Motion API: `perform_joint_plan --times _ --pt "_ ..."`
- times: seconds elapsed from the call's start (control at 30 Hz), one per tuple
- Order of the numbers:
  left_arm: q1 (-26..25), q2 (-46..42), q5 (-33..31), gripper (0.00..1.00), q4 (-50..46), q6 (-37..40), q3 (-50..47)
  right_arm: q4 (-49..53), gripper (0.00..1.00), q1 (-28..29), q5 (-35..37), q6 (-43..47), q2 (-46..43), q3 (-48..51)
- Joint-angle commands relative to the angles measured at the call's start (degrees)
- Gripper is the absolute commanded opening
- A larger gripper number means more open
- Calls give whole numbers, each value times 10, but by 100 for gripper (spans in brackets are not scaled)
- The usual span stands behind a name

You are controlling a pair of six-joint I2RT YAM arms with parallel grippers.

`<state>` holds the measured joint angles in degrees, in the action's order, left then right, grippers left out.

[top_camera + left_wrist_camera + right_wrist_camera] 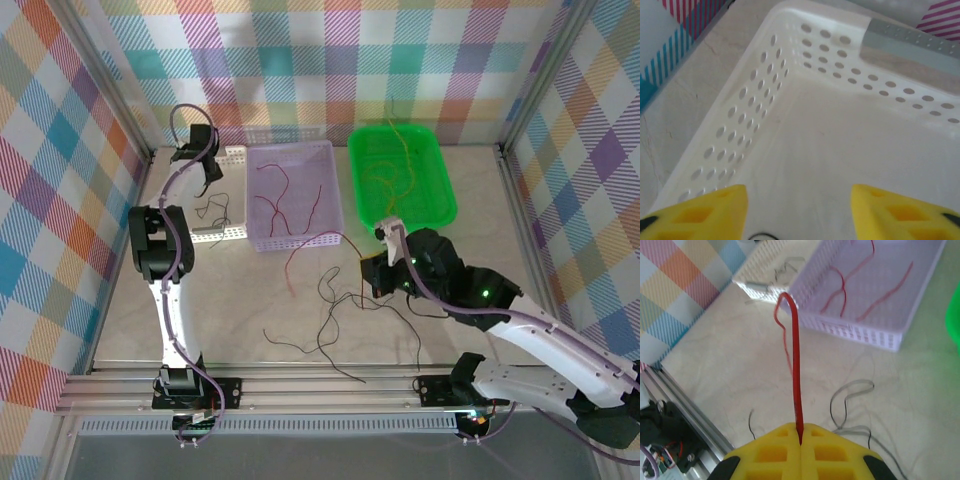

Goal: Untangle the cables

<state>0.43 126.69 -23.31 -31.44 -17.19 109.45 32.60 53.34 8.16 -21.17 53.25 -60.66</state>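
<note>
My right gripper (800, 439) is shut on one end of a red cable (796, 365), which rises from the jaws and bends over toward the lilac basket (875, 335). From above, this gripper (368, 262) hangs over mid-table, and the red cable (310, 243) arcs left of it. Loose black cables (335, 315) lie on the table below. More red cables (285, 200) lie in the lilac basket (335, 190), and orange-yellow ones (390, 170) in the green tray (445, 195). My left gripper (799, 210) stands open over the white basket (740, 125), with a bit of black cable (762, 236) just beneath. It (208, 180) is at the far left.
The white basket (228, 236) holds black cables (215, 210) and sits left of the lilac one. Aluminium frame rails (300, 385) run along the near edge and both sides. Plaid walls enclose the table. Black cables (850, 395) lie well below my right fingers.
</note>
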Motion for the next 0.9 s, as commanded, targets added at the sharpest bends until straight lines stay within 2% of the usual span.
perform_joint_plan --times 0.0,0.13,0.33,0.5,0.6,0.7,0.87 --pt "2 -81 33 68 -9 -42 -25 32 0 4 26 64 32 -70" --pt "-2 -154 67 75 -15 -82 -77 40 0 4 46 105 75 -157" --pt "-22 -276 65 81 -32 -125 -172 45 0 -8 84 191 160 -285" --pt "-27 -403 109 83 5 -190 -340 45 0 -71 1 198 254 -379" --pt "-32 -478 109 83 16 -218 -427 56 0 -111 -47 190 321 -435" --pt "-39 -545 113 84 23 -240 -496 64 0 -136 -56 188 383 -486" --pt "-52 -637 107 83 30 -266 -583 78 0 -147 -46 197 479 -558"
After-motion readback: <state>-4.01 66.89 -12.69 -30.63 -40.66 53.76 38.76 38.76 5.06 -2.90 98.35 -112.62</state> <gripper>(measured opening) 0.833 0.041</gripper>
